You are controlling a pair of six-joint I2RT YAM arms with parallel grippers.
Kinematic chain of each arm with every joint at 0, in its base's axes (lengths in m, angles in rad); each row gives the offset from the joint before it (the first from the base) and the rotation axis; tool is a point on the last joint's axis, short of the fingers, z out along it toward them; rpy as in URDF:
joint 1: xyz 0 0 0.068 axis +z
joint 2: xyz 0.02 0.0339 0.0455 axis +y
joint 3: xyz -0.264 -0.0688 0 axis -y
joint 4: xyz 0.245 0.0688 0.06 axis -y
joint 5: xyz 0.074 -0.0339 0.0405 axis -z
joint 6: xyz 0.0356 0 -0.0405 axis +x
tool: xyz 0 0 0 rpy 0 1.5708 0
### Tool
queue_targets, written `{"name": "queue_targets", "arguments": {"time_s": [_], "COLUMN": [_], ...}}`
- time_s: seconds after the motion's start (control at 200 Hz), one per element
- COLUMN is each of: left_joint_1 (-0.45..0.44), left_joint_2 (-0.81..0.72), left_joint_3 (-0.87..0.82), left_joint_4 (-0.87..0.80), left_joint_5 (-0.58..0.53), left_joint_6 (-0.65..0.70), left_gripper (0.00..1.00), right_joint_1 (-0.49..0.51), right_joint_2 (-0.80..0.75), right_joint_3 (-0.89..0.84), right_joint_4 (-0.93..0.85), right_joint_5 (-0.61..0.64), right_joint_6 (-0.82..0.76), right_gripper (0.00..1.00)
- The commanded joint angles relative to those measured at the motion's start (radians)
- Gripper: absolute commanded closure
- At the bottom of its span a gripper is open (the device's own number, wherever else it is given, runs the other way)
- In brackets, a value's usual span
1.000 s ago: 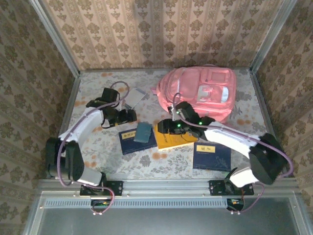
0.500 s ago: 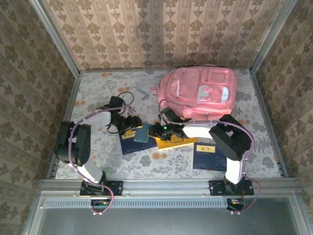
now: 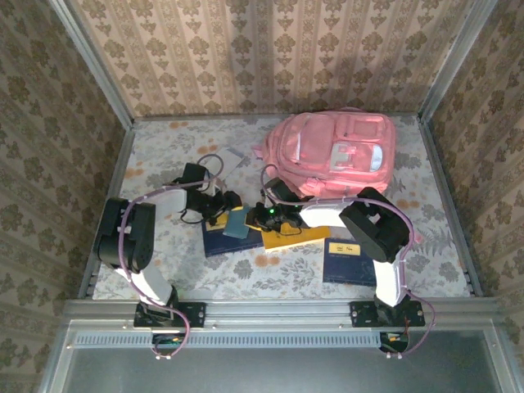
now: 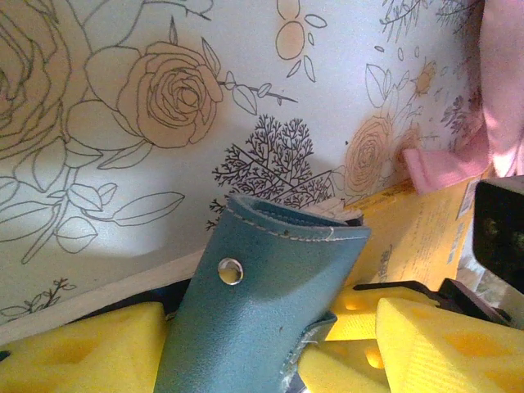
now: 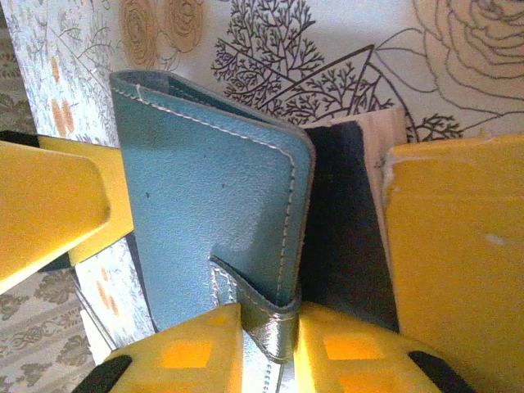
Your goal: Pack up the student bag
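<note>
The pink student bag [image 3: 336,154] lies at the back right of the table, and a corner of it [image 4: 503,90] shows in the left wrist view. A teal leather case [image 3: 237,223] with a metal snap rests on a navy book [image 3: 219,243]. My right gripper [image 3: 253,219] is closing on the case's strap tab [image 5: 278,323], which is between its yellow pads [image 5: 184,352]. My left gripper [image 3: 227,205] stands open astride the case [image 4: 262,286]. One of its fingers [image 5: 49,209] touches the case [image 5: 205,213]; my right gripper's yellow fingers show between the other finger [image 5: 458,262] and it.
A yellow book [image 3: 296,236] lies just right of the case, under the right arm. A second navy book [image 3: 354,262] sits near the front right. A pale grey notebook [image 3: 232,159] lies at the back beside the left arm. Metal rails edge the table.
Both grippers have moved inward to the teal case from either side. The right gripper is closing on the strap tab. The left gripper's jaws have narrowed around the case.
</note>
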Motion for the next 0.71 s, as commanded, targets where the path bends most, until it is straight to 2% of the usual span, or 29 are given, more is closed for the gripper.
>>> {"name": "queue_targets", "arguments": {"time_s": [0.0, 0.07, 0.255, 0.45, 0.58, 0.7], "left_joint_1": [-0.015, -0.016, -0.016, -0.011, -0.002, 0.004], "left_joint_2": [-0.021, -0.035, -0.039, -0.076, -0.103, -0.121], "left_joint_3": [-0.032, -0.047, -0.07, -0.044, -0.04, -0.04], "left_joint_4": [0.087, 0.103, 0.142, 0.063, 0.056, 0.057], "left_joint_5": [0.118, 0.122, 0.166, 0.126, 0.117, 0.115], "left_joint_6": [-0.072, -0.082, -0.089, -0.042, -0.041, -0.045], "left_gripper": [0.32, 0.36, 0.55, 0.76, 0.87, 0.91], "right_joint_1": [0.006, 0.004, -0.012, -0.02, -0.026, -0.039], "right_joint_2": [0.039, 0.037, 0.031, 0.002, -0.026, -0.051], "right_joint_3": [-0.001, -0.004, -0.018, -0.032, -0.051, -0.079], "right_joint_4": [0.035, 0.045, 0.094, 0.099, 0.101, 0.108], "right_joint_5": [-0.01, -0.012, -0.042, -0.048, -0.043, -0.039], "right_joint_6": [0.009, 0.01, 0.025, 0.013, 0.009, 0.018], "right_gripper": [0.81, 0.83, 0.88, 0.88, 0.77, 0.59]}}
